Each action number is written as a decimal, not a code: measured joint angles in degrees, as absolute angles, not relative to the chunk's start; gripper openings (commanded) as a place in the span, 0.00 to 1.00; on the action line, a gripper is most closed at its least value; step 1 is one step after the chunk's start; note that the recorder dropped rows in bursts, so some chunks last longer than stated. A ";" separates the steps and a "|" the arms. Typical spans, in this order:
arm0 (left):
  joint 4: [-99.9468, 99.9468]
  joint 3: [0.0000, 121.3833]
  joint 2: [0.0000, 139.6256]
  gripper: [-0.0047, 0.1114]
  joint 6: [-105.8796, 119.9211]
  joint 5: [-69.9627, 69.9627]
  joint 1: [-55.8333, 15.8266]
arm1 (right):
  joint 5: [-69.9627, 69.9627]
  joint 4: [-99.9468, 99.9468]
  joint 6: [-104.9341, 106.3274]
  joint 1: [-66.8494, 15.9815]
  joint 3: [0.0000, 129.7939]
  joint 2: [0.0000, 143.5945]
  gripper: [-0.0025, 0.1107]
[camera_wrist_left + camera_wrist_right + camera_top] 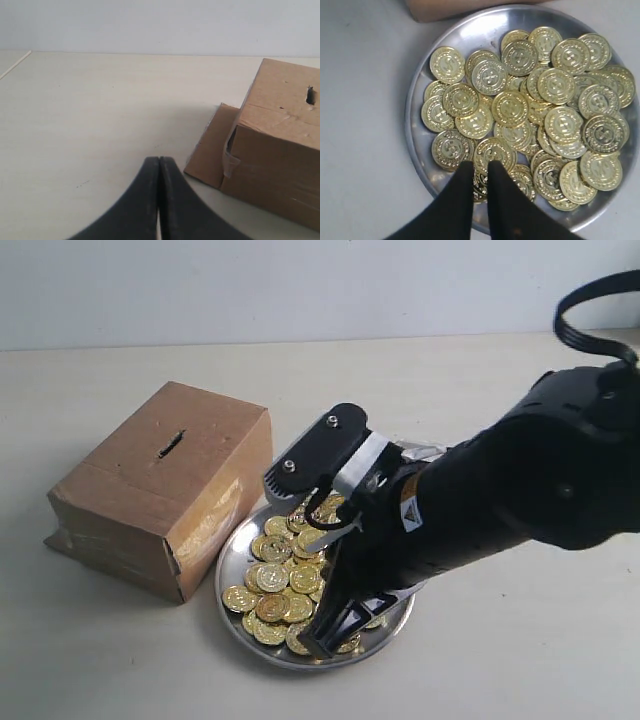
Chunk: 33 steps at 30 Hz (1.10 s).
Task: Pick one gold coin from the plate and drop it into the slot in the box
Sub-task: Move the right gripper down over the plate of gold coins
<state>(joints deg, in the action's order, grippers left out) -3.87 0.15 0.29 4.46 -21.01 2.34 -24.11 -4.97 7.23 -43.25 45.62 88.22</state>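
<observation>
Coins [510, 107], gold and shiny, lie in a big heap on the plate [418, 95]. We see many of them, some on top of others. The plate is round and silver, and it sits on the pale table [500, 670], just beside the box [150, 495]. The box is brown, with shiny tape [215, 520] on its side. The slot [170, 445] is a small dark cut in the top of the box.

The right gripper [480, 167] is above the plate. Its two black fingers [460, 200] are almost together, with only a thin gap between them. The tips are over the coins. We can see a bit of a coin through the gap. The fingers are not pinching it, but we cannot tell if they are touching the heap.

The left gripper [159, 159] is closed tight, tip against tip, with nothing in it. It is over the bare table, off to one side of the box and apart from it. From there we also see a flat brown flap [212, 145] sticking out at the bottom of the box.
</observation>
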 measured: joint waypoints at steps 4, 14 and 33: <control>-3.87 0.15 0.29 0.04 4.46 -21.01 2.34 | -24.60 -4.97 5.44 -43.25 48.38 92.11 0.28; -3.87 0.15 0.29 0.04 4.46 -21.01 2.34 | -29.11 -6.17 6.62 -43.25 52.95 100.43 0.49; -3.87 0.15 0.29 0.04 4.46 -21.01 2.34 | -32.80 -16.14 10.59 -43.25 59.58 106.91 0.49</control>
<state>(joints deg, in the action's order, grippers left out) -3.87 0.15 0.29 4.46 -21.01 2.34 -32.80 -16.14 10.59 -43.25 59.58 106.91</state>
